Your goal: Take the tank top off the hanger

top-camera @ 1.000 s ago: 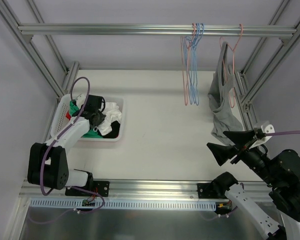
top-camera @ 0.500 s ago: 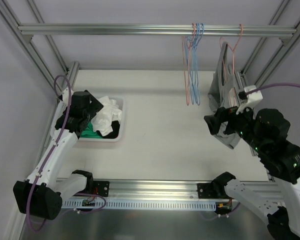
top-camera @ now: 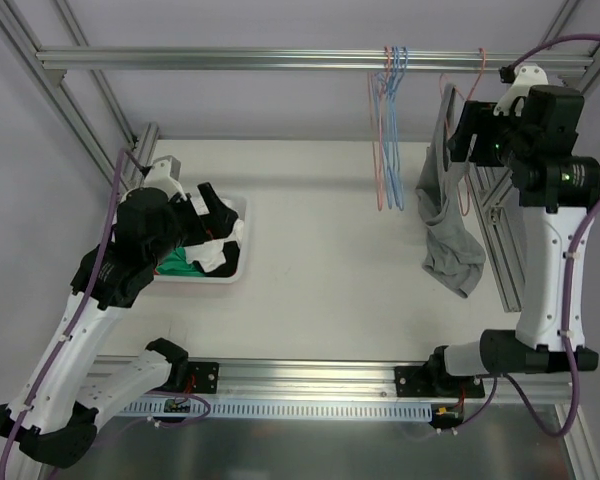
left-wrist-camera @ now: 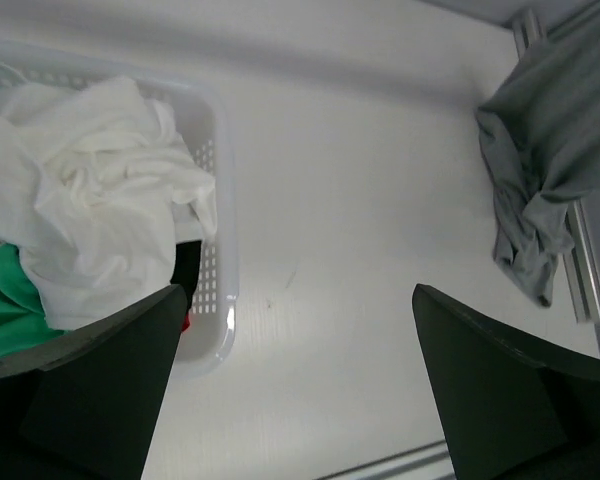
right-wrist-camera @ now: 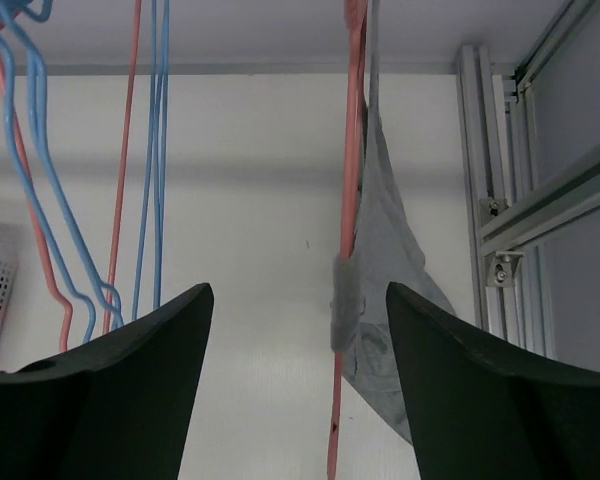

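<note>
The grey tank top (top-camera: 442, 205) hangs from a pink hanger (top-camera: 469, 115) on the top rail at the right, its lower part bunched on the table. My right gripper (top-camera: 458, 135) is raised beside the hanger, open. In the right wrist view the pink hanger (right-wrist-camera: 352, 150) and the tank top (right-wrist-camera: 385, 250) show between my right gripper's (right-wrist-camera: 298, 292) fingers, nearer the right one, with nothing gripped. My left gripper (top-camera: 212, 215) hovers over the laundry basket, open and empty (left-wrist-camera: 300, 380). The tank top (left-wrist-camera: 545, 170) also shows far right in the left wrist view.
A white basket (top-camera: 208, 281) at the left holds white, green and black clothes; its rim (left-wrist-camera: 223, 200) lies under my left fingers. Bare blue and pink hangers (top-camera: 388, 130) hang left of the tank top. Aluminium frame posts (top-camera: 500, 230) stand close at the right.
My left gripper opened and lifted out of the basket, leaving the clothes there. My right arm swung up from the near table edge to the hanger, its jaws narrowing slightly.
</note>
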You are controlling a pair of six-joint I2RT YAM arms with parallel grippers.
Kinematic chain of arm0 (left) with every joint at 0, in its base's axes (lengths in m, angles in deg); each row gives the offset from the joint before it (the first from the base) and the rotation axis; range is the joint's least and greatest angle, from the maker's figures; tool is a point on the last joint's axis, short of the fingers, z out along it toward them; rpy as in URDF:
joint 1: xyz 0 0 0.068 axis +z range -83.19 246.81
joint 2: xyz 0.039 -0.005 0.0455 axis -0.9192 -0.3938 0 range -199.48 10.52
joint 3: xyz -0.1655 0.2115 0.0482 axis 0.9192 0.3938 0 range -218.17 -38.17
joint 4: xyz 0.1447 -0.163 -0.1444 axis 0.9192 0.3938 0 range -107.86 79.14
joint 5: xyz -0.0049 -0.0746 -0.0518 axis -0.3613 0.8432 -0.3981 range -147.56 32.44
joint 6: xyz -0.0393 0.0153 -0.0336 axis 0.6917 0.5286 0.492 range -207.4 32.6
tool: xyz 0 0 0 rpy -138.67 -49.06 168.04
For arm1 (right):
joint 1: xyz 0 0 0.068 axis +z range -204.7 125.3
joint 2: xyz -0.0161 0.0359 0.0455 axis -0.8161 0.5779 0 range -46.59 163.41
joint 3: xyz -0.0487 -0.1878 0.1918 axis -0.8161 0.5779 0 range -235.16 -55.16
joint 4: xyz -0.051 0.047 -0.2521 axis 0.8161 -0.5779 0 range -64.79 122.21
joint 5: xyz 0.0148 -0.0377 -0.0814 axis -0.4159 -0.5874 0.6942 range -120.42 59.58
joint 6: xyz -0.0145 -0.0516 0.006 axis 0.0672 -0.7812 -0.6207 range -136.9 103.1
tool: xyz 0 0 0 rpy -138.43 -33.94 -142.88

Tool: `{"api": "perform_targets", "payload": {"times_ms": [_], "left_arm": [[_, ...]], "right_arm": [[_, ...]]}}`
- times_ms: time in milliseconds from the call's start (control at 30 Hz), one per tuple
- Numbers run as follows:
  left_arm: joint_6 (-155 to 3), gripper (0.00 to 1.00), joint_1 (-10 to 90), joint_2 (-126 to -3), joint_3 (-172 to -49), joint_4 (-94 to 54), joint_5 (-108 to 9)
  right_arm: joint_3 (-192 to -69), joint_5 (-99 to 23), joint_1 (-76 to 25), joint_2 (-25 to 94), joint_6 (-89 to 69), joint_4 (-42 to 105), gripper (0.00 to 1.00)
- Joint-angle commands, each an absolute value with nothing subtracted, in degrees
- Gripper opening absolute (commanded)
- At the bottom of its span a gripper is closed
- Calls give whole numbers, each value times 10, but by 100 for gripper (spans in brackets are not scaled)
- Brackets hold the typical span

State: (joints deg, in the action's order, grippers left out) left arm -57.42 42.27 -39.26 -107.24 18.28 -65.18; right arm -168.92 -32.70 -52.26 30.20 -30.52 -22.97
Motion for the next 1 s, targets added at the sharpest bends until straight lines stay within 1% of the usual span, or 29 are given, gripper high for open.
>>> {"api": "perform_targets", "payload": {"times_ms": [0,67,200,233,267,333,400,433,467,500,533,567,633,767,967], "left_arm": [[-620,99,401,-390,-1037,239,-607],[-625,99,397,-381,-1015,239,-592],[-634,99,390,-370,-986,239,-585],[-639,99,391,-364,-983,239,-583],[-644,99,391,-361,-982,239,-581],[-652,99,391,-348,-979,239,-581],[-657,99,391,-340,-982,240,-583],[-658,99,391,-335,-984,241,-581],[-658,99,390,-333,-986,241,-580],[-658,99,391,-332,-990,242,-577],[-657,99,391,-331,-992,242,-577],[-657,99,391,-331,-992,242,-577],[-654,99,390,-331,-998,242,-558],[-652,99,390,-338,-1013,240,-529],[-645,99,365,-345,-1047,219,-519]], "right_arm": [[-1744,-403,-545,358,-340,-242,73],[-1779,-405,-543,398,-350,-235,65],[-1824,-382,-544,448,-358,-229,53],[-1830,-381,-544,454,-357,-230,51],[-1832,-375,-544,460,-356,-227,45],[-1832,-365,-544,466,-356,-225,42],[-1826,-355,-544,468,-358,-222,35],[-1826,-353,-545,469,-359,-222,30],[-1825,-350,-544,470,-358,-219,22],[-1824,-348,-544,469,-356,-218,20],[-1824,-348,-544,469,-355,-214,13],[-1823,-348,-544,467,-354,-211,10],[-1824,-345,-544,464,-348,-204,0],[-1817,-356,-545,438,-335,-175,0],[-1732,-390,-560,352,-292,-73,0]]}}
